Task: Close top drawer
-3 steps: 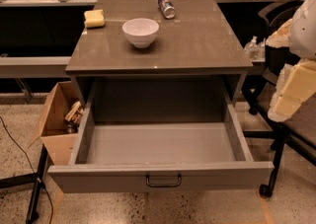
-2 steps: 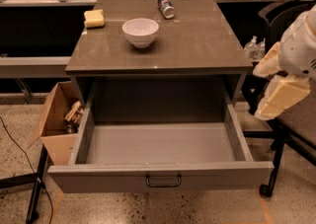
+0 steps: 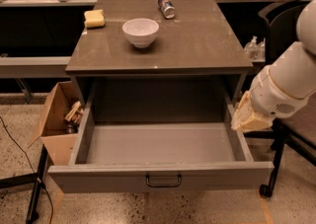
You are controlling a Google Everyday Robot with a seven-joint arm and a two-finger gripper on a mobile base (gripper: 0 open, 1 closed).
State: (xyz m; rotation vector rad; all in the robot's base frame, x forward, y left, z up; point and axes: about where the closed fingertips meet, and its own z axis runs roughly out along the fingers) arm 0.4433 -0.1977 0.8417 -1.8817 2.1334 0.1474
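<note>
Arm swung down and left since moment ago; gripper (image 3: 248, 115) now just beside right side wall of top drawer (image 3: 108, 178), roughly midway along that wall. Gripper nearly pressed together, still closing. Top drawer stands pulled far out of cabinet (image 3: 163, 55). Drawer front with black handle (image 3: 163, 180) lies nearer to camera and to left of gripper. Front runs left-right; closing travel goes straight back into cabinet. Judgement: gripper must first get around before front face, then push.

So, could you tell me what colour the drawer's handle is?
Black handle, camera view; end effector by the drawer's right side.
</note>
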